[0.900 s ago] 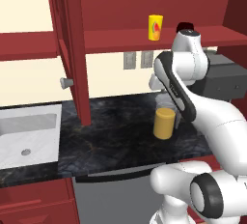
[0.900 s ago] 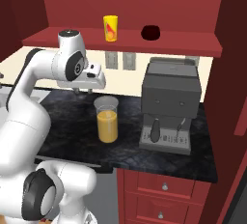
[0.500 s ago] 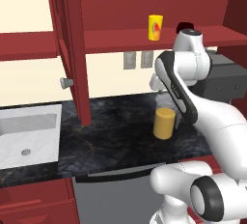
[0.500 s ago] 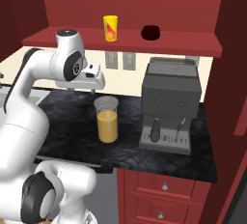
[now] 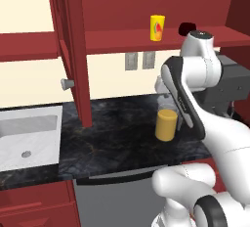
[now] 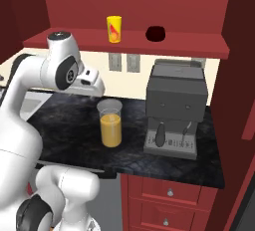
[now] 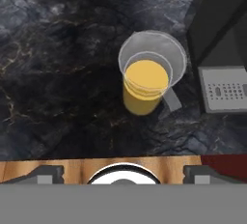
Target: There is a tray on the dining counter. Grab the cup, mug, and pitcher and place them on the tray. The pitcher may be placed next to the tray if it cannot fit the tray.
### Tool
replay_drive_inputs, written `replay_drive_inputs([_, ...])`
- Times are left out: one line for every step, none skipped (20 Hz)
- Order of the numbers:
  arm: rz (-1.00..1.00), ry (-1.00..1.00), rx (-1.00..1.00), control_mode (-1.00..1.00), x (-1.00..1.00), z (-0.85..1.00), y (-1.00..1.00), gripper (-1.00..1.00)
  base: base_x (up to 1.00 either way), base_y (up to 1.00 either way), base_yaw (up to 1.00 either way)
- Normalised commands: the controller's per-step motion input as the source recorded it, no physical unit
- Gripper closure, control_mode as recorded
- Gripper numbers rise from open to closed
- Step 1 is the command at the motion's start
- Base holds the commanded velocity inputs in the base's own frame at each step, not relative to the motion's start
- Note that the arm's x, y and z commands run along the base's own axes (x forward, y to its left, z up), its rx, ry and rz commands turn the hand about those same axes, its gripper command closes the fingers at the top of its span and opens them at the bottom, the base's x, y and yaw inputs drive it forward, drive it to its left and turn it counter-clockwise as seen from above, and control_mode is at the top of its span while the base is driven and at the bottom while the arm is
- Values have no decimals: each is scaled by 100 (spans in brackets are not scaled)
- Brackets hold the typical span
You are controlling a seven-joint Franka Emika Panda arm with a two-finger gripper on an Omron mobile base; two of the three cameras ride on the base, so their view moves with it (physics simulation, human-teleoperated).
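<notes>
The clear pitcher (image 7: 147,80) of orange liquid stands upright on the black countertop (image 7: 58,73), with its handle toward the coffee machine. My gripper (image 7: 124,174) hovers well above it, open, its fingertips (image 7: 46,174) wide apart and holding nothing. In the base views my hand (image 6: 93,82) hangs just above and beside the pitcher (image 6: 110,125) (image 5: 166,123). The yellow cup (image 6: 114,29) (image 5: 156,28) and the dark red mug (image 6: 156,33) (image 5: 187,28) stand on the red shelf above. The tray and the dining counter are out of view.
A grey coffee machine (image 6: 174,108) (image 7: 222,49) stands close to the right of the pitcher. A white sink (image 5: 29,138) lies at the counter's left end. An open red cabinet door (image 5: 73,50) juts out left of the arm. The red shelf (image 6: 199,46) overhangs the counter.
My hand has drawn back slightly toward my base and its jaws have spread wide. The pitcher, cup and mug have not moved.
</notes>
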Motion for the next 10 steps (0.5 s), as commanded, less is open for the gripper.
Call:
replay_drive_inputs([-17,-3,3,-100,-38,12,0,-100,0,0,0])
replay_drive_inputs([-18,-4,6,-100,-42,13,0,-100,0,0,0])
replay_drive_inputs([-20,-3,6,-100,-39,17,0,-100,0,0,0])
replay_drive_inputs([-20,-4,8,-100,-38,17,0,-100,0,0,0])
replay_drive_inputs([-22,-4,11,-100,-36,22,-5,-100,0,0,0])
replay_drive_inputs([-24,-4,11,-100,-25,24,-4,-100,0,0,0])
replay_drive_inputs([-25,-5,13,-100,-21,25,-4,-100,0,0,0])
replay_drive_inputs([-24,-6,14,-100,-18,23,-6,-100,0,0,0])
replay_drive_inputs([-24,-9,18,-100,-14,21,-12,-100,0,0,0])
replay_drive_inputs([-25,-10,20,-100,-9,19,-13,-100,0,0,0])
